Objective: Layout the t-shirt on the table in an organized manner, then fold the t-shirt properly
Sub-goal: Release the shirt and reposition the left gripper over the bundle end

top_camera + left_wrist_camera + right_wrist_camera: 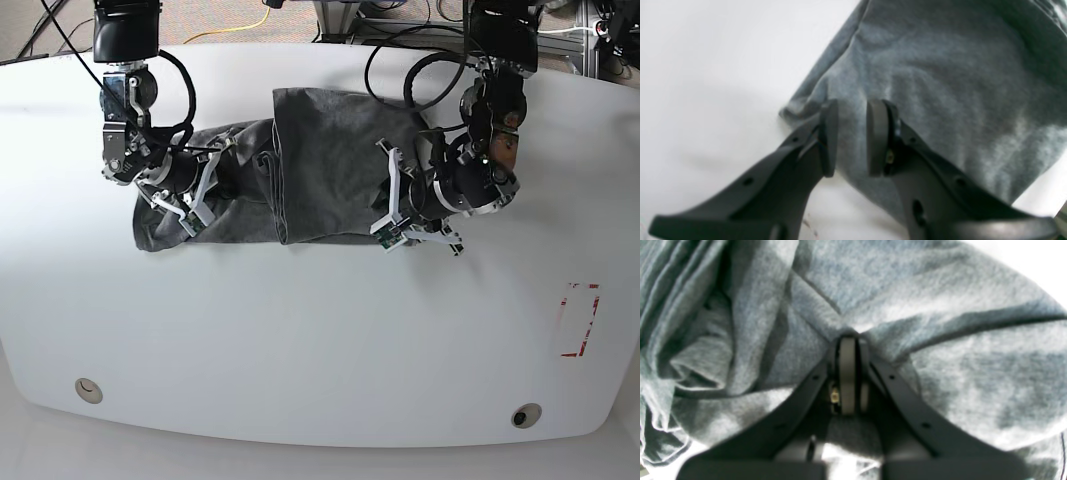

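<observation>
Grey knit cloth, soft and rumpled, lies across the far middle of the glossy white worktop (320, 340) — that is the t-shirt (320, 170), and it is far from neat. At the left of the base view the cloth is bunched into ridges and folds, and there the right gripper (847, 340) has its jaws pressed together on a pinch of fabric; creases run out from that spot in the wrist view.

Toward the middle a broad panel of the shirt lies doubled over the rest, fairly smooth, with a straight edge running front to back.

Further right the left gripper (851, 133) sits at the shirt's near right edge with its jaws a narrow way apart. Cloth shows between the pads (829, 136), but they do not look to be clamping it. Beyond that, near the right rim, a red-tape rectangle (580, 320) marks the worktop, well apart from the shirt.

My reading is that the job is at an early stage — the garment is not yet spread flat, sleeves and hem cannot be picked out, and the proper folding is all to come.
</observation>
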Controlling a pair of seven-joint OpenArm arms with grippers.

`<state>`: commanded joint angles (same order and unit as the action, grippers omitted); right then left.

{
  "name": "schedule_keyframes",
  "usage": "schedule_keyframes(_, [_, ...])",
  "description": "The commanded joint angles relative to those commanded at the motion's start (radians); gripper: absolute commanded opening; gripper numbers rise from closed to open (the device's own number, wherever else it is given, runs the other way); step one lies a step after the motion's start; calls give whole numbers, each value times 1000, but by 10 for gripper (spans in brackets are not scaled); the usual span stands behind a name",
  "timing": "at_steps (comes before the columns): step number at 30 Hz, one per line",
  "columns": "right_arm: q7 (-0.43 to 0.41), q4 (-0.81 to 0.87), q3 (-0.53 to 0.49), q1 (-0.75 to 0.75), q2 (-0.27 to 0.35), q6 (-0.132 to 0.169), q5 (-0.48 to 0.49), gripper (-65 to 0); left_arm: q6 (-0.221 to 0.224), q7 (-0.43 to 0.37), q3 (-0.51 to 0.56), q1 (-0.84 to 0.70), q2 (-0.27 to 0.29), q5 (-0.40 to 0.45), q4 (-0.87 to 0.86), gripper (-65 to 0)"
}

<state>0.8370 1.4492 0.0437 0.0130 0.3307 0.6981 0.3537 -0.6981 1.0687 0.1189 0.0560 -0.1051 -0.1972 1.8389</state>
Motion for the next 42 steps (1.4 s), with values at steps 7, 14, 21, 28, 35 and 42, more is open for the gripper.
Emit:
schedule_keyframes(7, [0,0,-2,0,0,0,0,-631,0,0,-23,-23,0,0,-3,-525])
schedule_keyframes(14, [0,0,-2,0,0,0,0,-631,0,0,-25,-8,3,-3,-78,-525])
schedule_keyframes(21, [0,0,-2,0,0,0,0,-631,0,0,-23,40,46,-5,-81,-396])
schedule_keyframes(28, [0,0,-2,2,0,0,0,-631,0,11,-5,129,110,-2,-135,-249])
schedule_keyframes(35, [0,3,-2,2,0,0,0,-631,0,43,26,222,117,0,-301,-249])
schedule_keyframes(42, [0,3,0,2,0,0,0,-631,0,44,28,235,117,-2,-353,-249])
